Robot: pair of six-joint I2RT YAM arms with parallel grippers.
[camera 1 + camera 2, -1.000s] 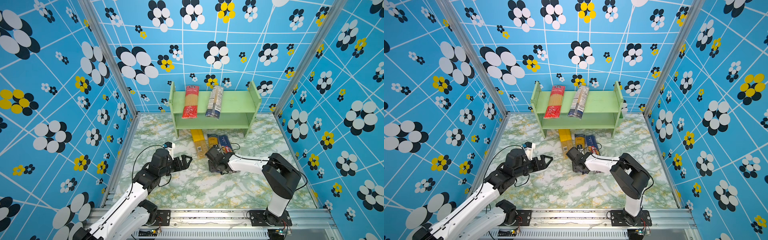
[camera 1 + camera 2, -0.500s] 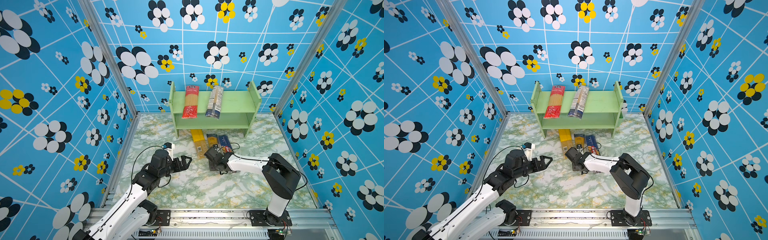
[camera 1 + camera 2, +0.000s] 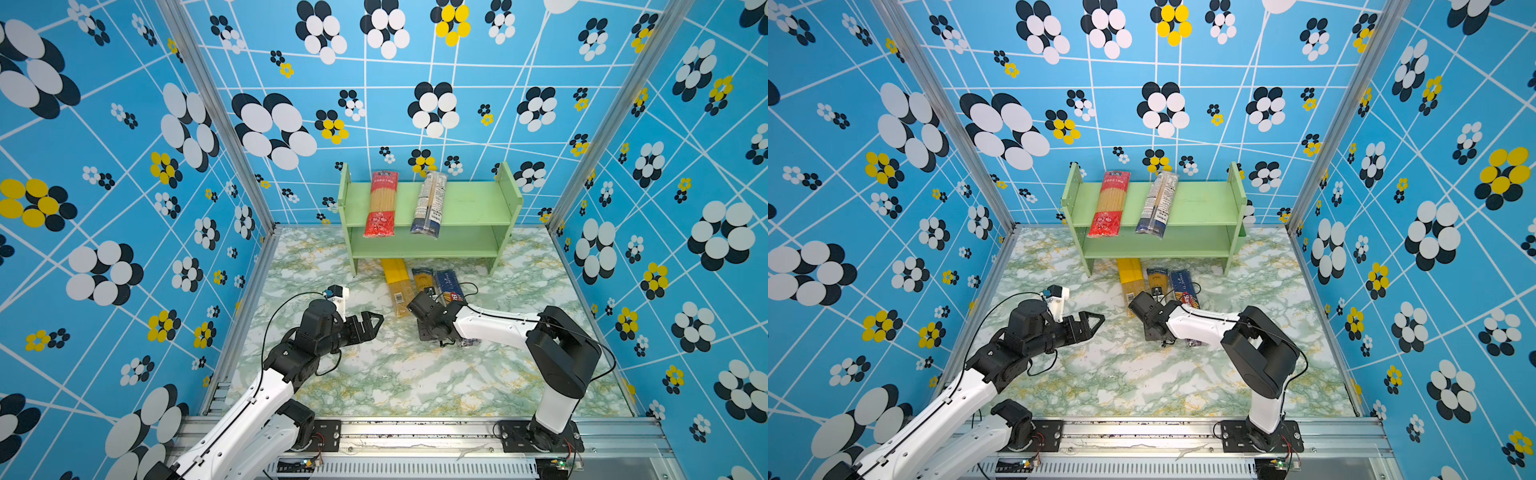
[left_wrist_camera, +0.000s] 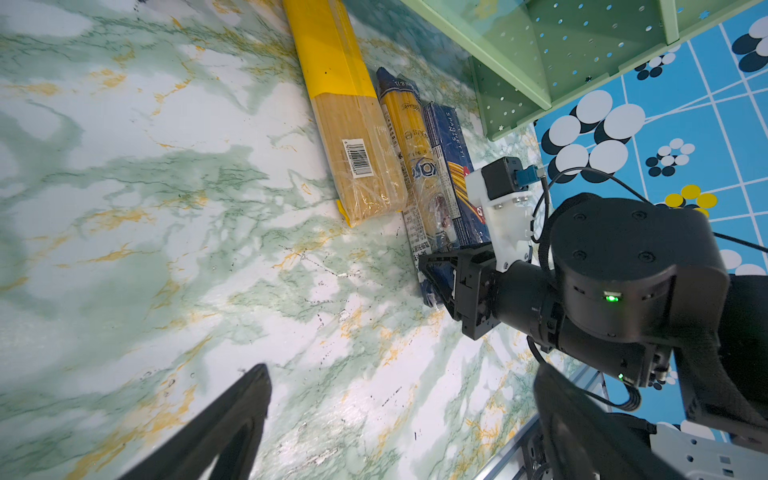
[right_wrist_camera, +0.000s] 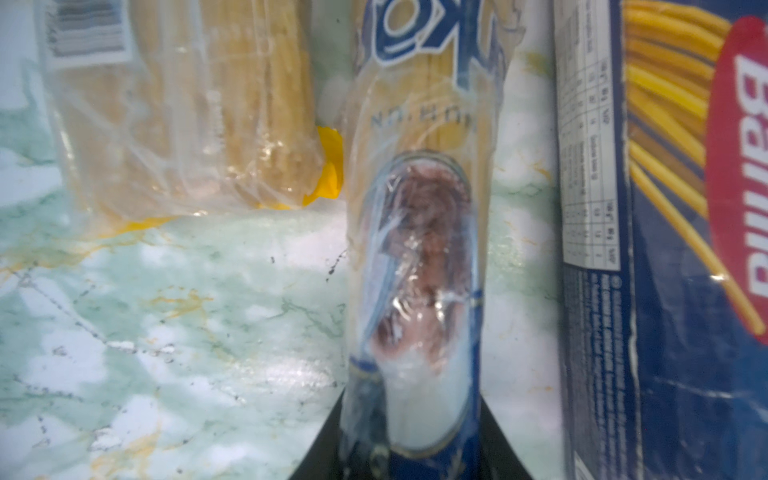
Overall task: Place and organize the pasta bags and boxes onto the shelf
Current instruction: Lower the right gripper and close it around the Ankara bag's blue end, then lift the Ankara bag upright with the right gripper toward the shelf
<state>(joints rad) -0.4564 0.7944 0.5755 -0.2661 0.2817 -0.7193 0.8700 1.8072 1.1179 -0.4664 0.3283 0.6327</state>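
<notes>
Right hand (image 5: 409, 453) clamped narrow on the end of blue-and-yellow bag (image 5: 419, 249), which lies on the surface (image 3: 395, 374); yellow barcoded bag (image 4: 353, 137) just beside the hand on one flank, dark blue Barilla box (image 5: 685, 249) on the other. Shelf (image 3: 469, 203) beyond the hand, past the packs' far ends, with red-ended bag (image 3: 381, 203) and second blue-and-yellow bag (image 3: 430, 203) on its top tier. Left hand (image 3: 371, 325) wide, holding nothing, well apart from the packs

Two packs (image 3: 381, 203) (image 3: 430, 203) lie on the shelf's (image 3: 473, 205) upper tier (its 9 o'clock half). Before the shelf, on the table (image 3: 395, 374): barcoded bag (image 3: 397, 286), middle bag (image 3: 422, 278) at its 3 o'clock, then Barilla box (image 3: 448, 284).
</notes>
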